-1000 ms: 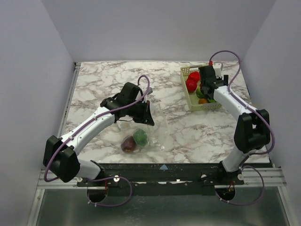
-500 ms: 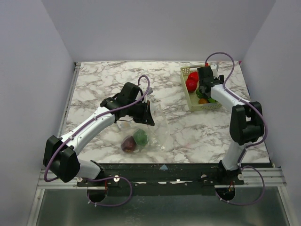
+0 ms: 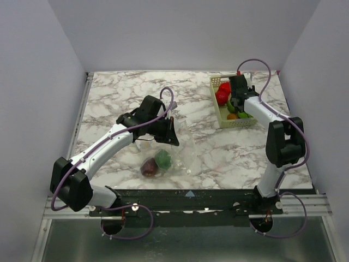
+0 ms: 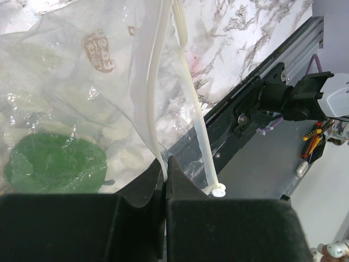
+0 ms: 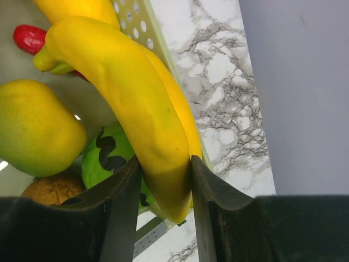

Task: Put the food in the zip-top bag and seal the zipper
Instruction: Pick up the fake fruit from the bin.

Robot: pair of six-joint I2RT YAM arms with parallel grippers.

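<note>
The clear zip-top bag [image 3: 182, 147] lies near the table's front middle with a green fruit [image 3: 162, 158] and a dark maroon fruit [image 3: 148, 167] inside. My left gripper [image 3: 172, 134] is shut on the bag's mouth edge, on the white zipper strip [image 4: 155, 98]; the green fruit [image 4: 52, 161] shows through the plastic. My right gripper [image 3: 238, 101] is over the pale green basket [image 3: 218, 112] and is shut on a yellow toy banana [image 5: 144, 114]. Below it lie a yellow fruit [image 5: 35, 134], a green striped fruit [image 5: 106, 155], an orange one [image 5: 52, 188] and a red one [image 5: 30, 38].
The basket's perforated wall [image 5: 136, 22] stands right beside the banana. Red food [image 3: 222, 94] fills the basket's far end. The table's metal front rail [image 4: 256, 103] runs just beyond the bag's mouth. White walls close in the table on three sides.
My right arm has shifted slightly toward the far side over the basket. The left arm and the bag have not moved.
</note>
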